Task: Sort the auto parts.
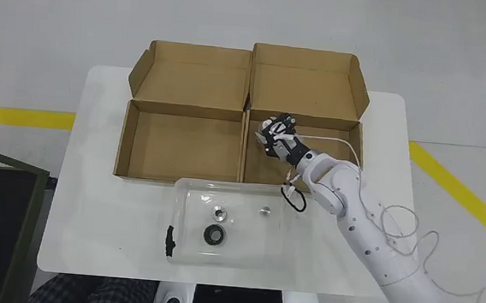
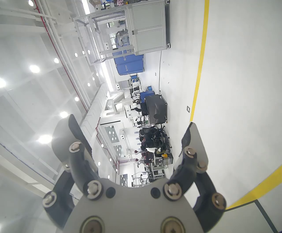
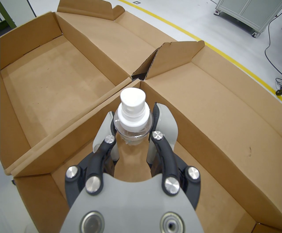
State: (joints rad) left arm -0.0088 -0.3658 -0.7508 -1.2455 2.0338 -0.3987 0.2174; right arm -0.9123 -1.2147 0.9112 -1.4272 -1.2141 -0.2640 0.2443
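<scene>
Right jaws are opening around a spray bottle (image 3: 133, 119) over the right box (image 3: 220, 114), near its inner wall; left jaws wide.

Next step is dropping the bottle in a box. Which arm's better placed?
Right. The right gripper is opening around the bottle and hangs over a box, so it likely only has to finish letting go. The left gripper is open, holds nothing and faces the room, not the table.
</scene>
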